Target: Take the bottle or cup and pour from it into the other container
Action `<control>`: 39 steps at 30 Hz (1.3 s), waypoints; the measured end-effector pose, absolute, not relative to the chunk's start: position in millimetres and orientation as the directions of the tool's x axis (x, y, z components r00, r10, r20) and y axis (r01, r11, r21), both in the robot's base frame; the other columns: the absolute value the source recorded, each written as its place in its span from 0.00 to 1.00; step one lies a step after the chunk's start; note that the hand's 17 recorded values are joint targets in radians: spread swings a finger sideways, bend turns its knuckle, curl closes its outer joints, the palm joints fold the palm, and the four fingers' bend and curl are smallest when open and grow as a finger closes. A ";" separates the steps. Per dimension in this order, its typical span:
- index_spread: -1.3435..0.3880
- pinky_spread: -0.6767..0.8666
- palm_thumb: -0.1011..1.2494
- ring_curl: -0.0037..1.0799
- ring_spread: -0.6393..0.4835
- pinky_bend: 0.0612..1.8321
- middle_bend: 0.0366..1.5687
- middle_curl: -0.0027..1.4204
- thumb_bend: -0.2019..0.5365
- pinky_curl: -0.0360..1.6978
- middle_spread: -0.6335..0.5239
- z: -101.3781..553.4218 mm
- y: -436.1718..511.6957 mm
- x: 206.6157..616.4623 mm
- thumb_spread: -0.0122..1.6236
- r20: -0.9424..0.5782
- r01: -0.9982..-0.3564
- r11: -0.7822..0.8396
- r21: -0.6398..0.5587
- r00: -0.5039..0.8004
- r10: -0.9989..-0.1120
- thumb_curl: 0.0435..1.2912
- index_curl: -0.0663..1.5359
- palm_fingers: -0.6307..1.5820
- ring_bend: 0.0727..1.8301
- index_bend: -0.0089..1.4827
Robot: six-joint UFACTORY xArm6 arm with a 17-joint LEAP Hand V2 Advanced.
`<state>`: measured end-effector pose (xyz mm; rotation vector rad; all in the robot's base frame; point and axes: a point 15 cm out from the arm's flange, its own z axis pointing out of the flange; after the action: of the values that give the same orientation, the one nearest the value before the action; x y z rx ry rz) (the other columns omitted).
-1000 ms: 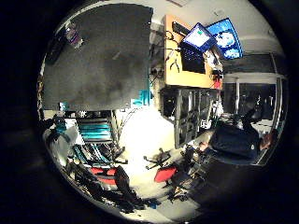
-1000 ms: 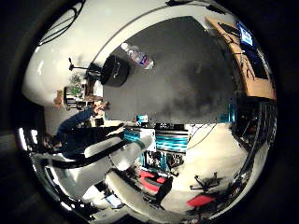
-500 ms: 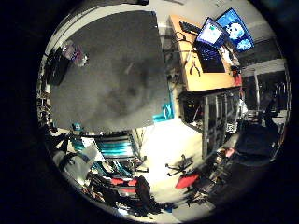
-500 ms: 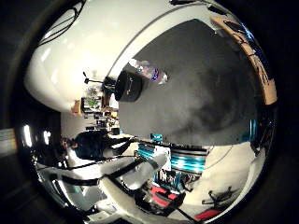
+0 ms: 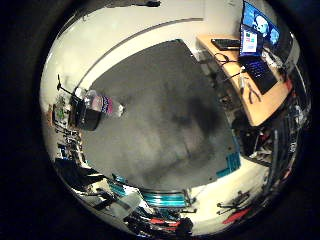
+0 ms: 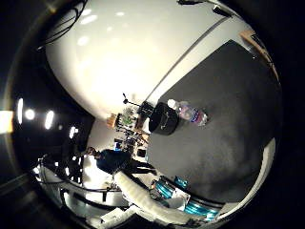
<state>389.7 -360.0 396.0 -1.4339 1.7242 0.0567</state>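
While both palm cameras look down from far up, the big dark grey mat [image 5: 165, 115] fills most of what they see. From left to right in the little finger side view, a black pot [image 5: 82, 114] sits at the far edge of the mat, and a clear plastic bottle [image 5: 104, 105] stands upright right next to it, so close they seem to touch. The bottle has a white cap and a label with blue and pink on it. Both look small, so they are well away from the palm. The middle of the mat is bare, with some lighter smudges on it. Past the mat on the other side stands a wooden desk [image 5: 260, 107], and on it are an open laptop [image 5: 255, 57] and a keyboard [image 5: 226, 44]. A lit screen [image 5: 260, 21] stands behind them. Some teal parts [image 5: 165, 199] show at the near edge of the mat. The thumb side view shows the same pot and bottle beside a white wall [image 6: 138, 52]. A white part of the arm [image 6: 143, 198] reaches in at the edge there. The fingers of the hand do not show in either view, so I cannot tell if the hand is spread or curled.
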 end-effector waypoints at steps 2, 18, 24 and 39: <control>0.67 0.72 0.22 0.24 0.73 0.34 0.16 0.24 0.24 0.07 0.63 390.3 -361.6 395.3 0.58 -0.651 -0.806 0.351 -0.477 0.056 -0.757 0.20 0.21 0.36 0.16 0.12; 0.67 0.74 0.34 0.23 0.73 0.38 0.14 0.24 0.24 0.04 0.59 324.7 -342.7 424.4 0.60 -0.833 -0.762 0.431 -0.483 0.249 -0.494 0.20 0.22 0.37 0.17 0.11; 0.67 0.74 0.34 0.23 0.73 0.40 0.14 0.24 0.23 0.03 0.59 304.2 -326.1 434.0 0.60 -0.851 -0.767 0.431 -0.475 0.275 -0.448 0.20 0.22 0.37 0.17 0.11; 0.67 0.74 0.34 0.23 0.71 0.41 0.14 0.24 0.23 0.02 0.59 261.4 -272.4 479.4 0.60 -0.878 -0.815 0.378 -0.440 0.303 -0.370 0.20 0.22 0.37 0.19 0.11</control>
<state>479.4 -272.4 261.4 -1.2169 1.2963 0.4199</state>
